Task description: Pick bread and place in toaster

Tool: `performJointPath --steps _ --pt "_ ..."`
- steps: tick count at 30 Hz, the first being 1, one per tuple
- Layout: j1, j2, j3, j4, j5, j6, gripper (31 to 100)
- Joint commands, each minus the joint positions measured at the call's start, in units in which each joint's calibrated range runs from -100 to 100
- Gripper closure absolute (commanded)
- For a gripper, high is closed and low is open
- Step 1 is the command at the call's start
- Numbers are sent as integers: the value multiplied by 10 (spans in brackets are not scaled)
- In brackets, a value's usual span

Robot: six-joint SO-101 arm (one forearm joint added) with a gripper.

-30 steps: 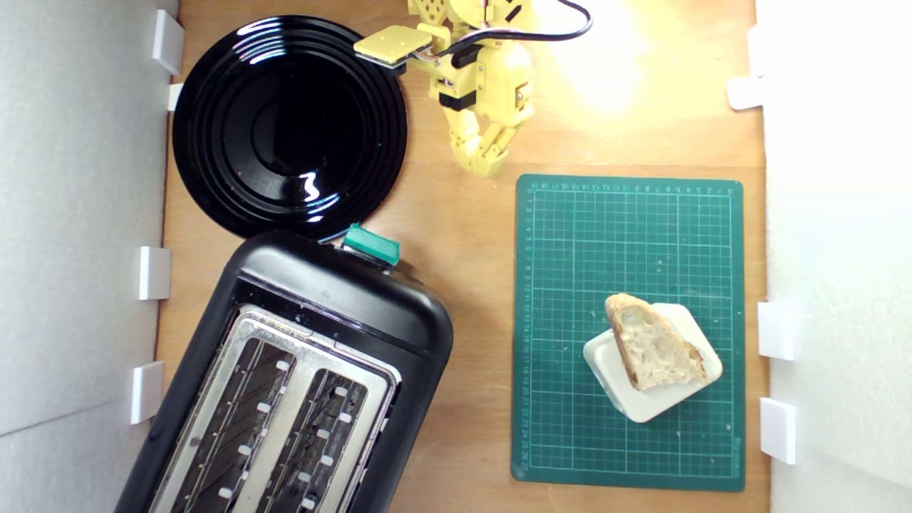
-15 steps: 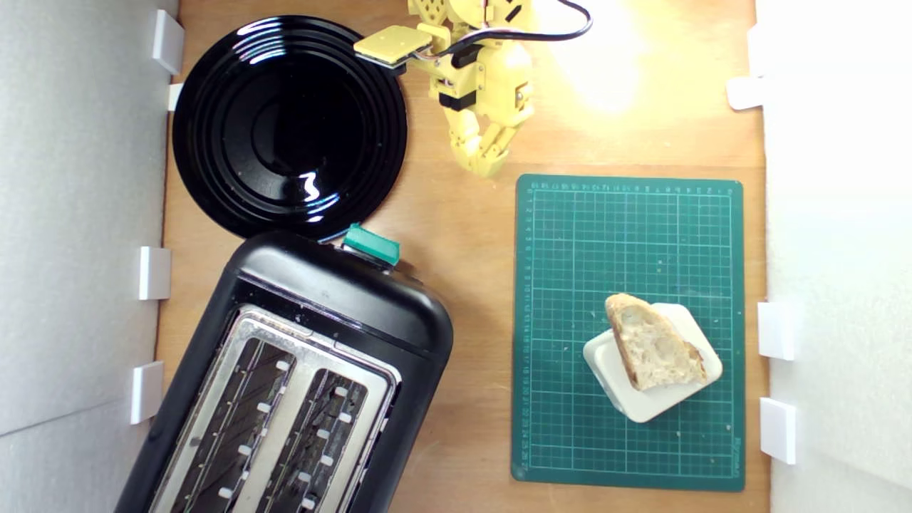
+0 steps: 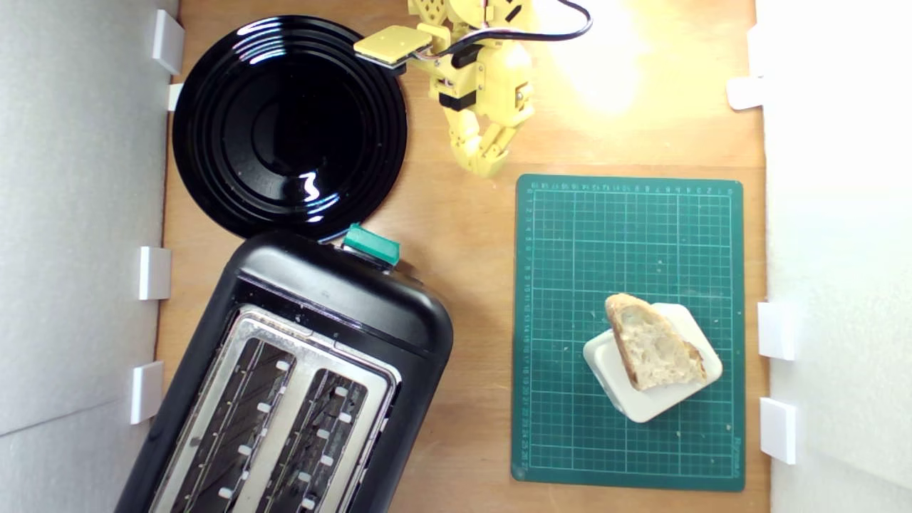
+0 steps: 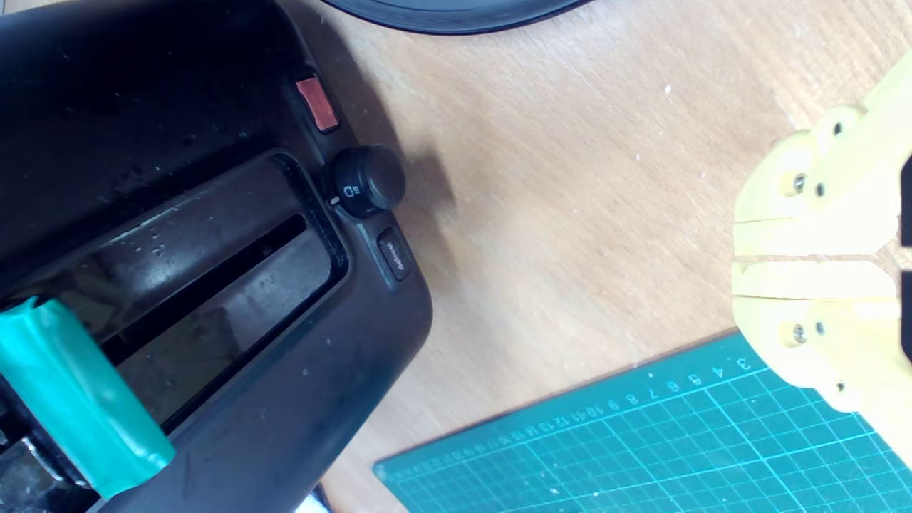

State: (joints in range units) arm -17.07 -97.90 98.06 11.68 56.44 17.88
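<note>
Gripper (image 3: 486,168), jaws together and empty, near the plate (image 3: 214,178); bread (image 3: 654,351) sits tilted on a white block (image 3: 673,406) on the mat (image 3: 570,285), well apart from the toaster (image 3: 335,299): risk of sliding off when pinched.

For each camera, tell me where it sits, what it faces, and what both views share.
Exterior view: overhead, facing straight down on the wooden table; the yellow gripper shows at top, the wedge of rustic bread on a white block.
Wrist view: on the arm, facing down at the black toaster; the closed yellow gripper shows.
Shared: toaster, its teal lever knob, green cutting mat.
</note>
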Motion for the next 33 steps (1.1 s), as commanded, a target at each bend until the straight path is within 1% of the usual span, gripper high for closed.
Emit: performJointPath --steps 1,10,12,13,15,21,25,27,33 --pt "-1 -4 1 -2 2 0 983" --pt "2 -4 1 -2 2 2 984" --pt "-4 -4 1 -2 2 0 980" --pt "-3 -4 1 3 2 0 984" --pt "-4 -4 1 -3 2 1 986" --pt "-5 -4 1 -3 1 0 986" --pt "-3 -1 0 4 2 2 987" --pt "-3 3 -1 0 2 4 982" --pt "-2 28 -12 6 0 5 986"
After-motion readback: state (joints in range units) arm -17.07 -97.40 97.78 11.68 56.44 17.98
